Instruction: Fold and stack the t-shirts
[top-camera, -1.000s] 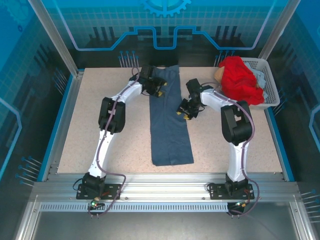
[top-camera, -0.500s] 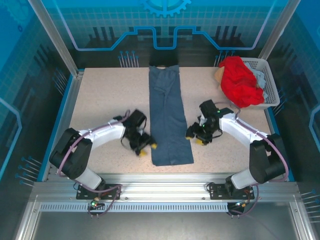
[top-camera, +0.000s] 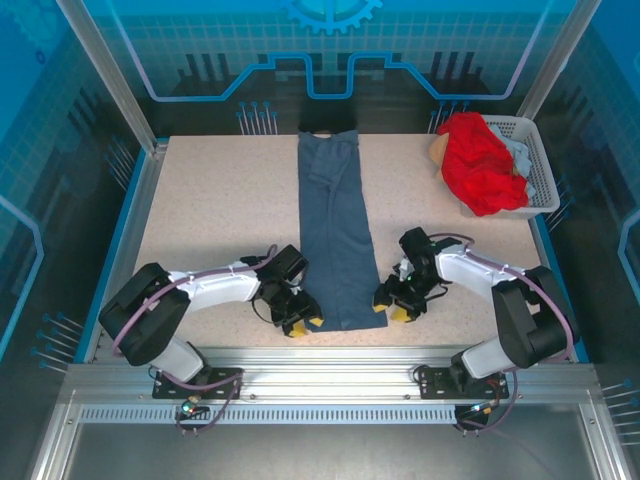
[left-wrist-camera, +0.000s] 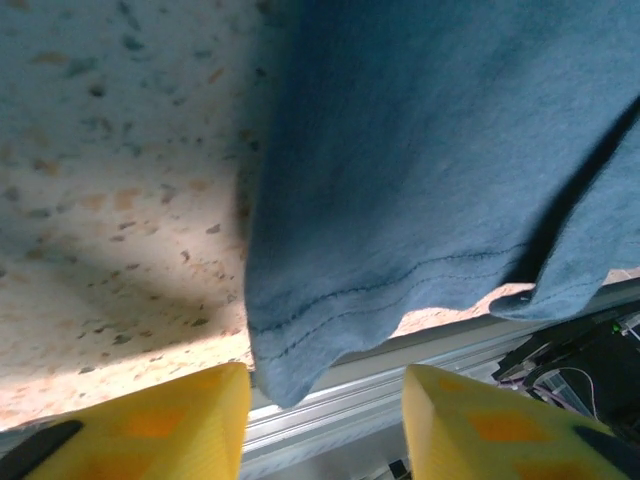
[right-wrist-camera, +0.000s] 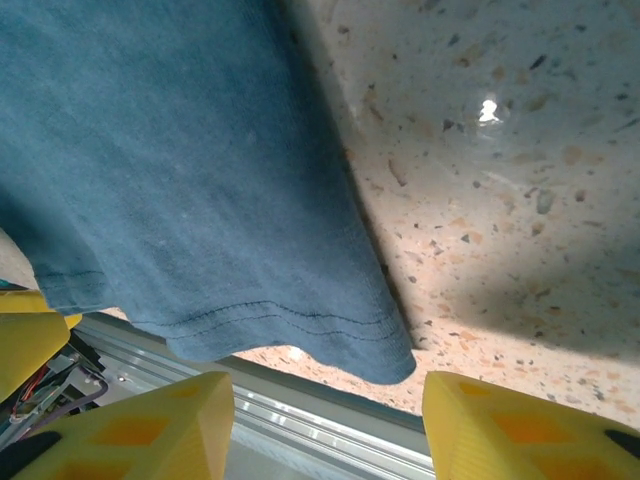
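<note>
Slate-blue t-shirt (top-camera: 335, 230) lies as a long strip down mid surface (top-camera: 200, 220); red t-shirt (top-camera: 480, 165) heaped in basket (top-camera: 543, 165), far right. Left pincer (top-camera: 300, 322) & right pincer (top-camera: 392, 308) both released, at strip's near corners.

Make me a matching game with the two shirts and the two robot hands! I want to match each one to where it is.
Things:
1. blue t-shirt
2. red t-shirt
3. left hand
4. right hand

Places:
A. piled in the white basket
B. at the blue shirt's near right corner
C. lying in a long strip down the middle of the table
D. at the blue shirt's near left corner

Pairs: 1-C, 2-A, 3-D, 4-B
</note>
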